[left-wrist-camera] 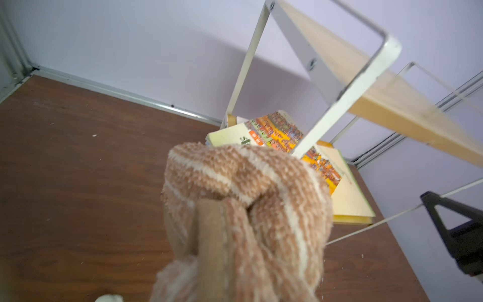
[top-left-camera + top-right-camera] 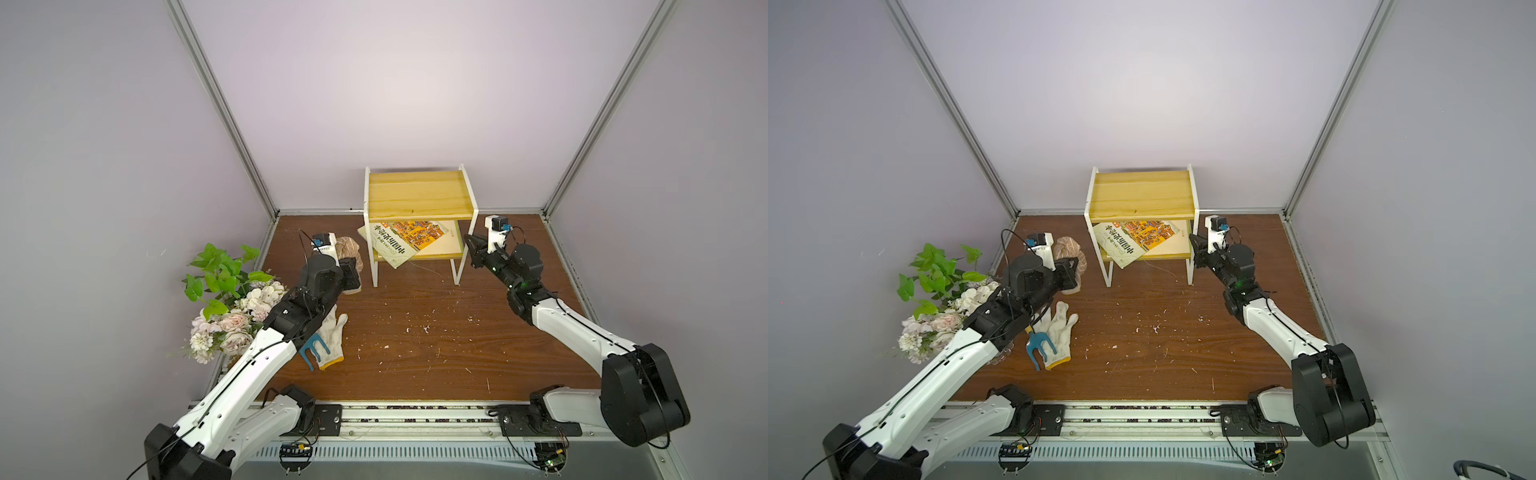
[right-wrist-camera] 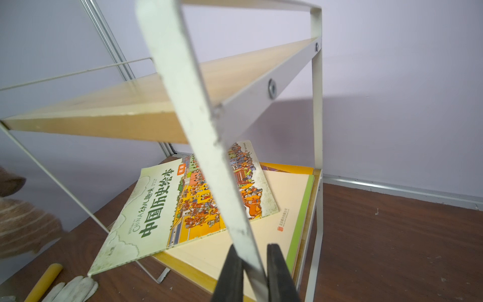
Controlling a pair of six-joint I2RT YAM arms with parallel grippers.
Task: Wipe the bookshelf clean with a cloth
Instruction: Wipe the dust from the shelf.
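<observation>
Book [image 3: 162,214]: 中国历史绘本, CHINA, perhaps 幼儿趣味 | left hand [image 2: 352,272] grips cloth [image 1: 248,209] | right hand [image 3: 253,251] clamps bookshelf [image 3: 261,86] post

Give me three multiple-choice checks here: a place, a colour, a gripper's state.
1. Where do the books lie? A. top board B. lower board of the bookshelf C. table
2. What colour is the cuff of the glove? A. yellow B. red C. black
3. What is the right gripper doing? A. open above the books B. shut on the bookshelf's front leg C. holding the glove
Key: 1 B, both top views show them on the low tier; 2 A, a yellow band ends the white glove; 3 B, the right wrist view shows its jaws pinching that leg.
</observation>
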